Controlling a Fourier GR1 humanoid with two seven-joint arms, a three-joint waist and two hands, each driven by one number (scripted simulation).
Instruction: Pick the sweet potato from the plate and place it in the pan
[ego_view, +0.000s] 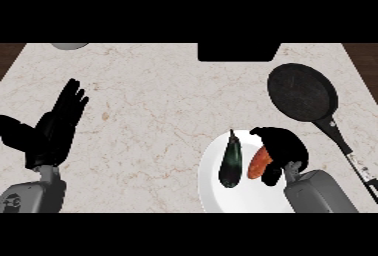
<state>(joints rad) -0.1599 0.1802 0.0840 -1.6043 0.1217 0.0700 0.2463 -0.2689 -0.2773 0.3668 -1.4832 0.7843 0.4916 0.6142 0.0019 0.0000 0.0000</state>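
Note:
An orange sweet potato lies on the white plate at the counter's lower right. My right hand is bent over it, fingers curled round its right side and top, hiding part of it. A dark eggplant lies on the same plate just left of the sweet potato. The black pan sits at the upper right, its handle running down toward the right edge. My left hand rests open at the far left, fingers pointing up.
A black rectangular object sits at the counter's far edge in the middle. A grey round item shows partly at the top left. Dark wood borders the marble counter at both upper corners.

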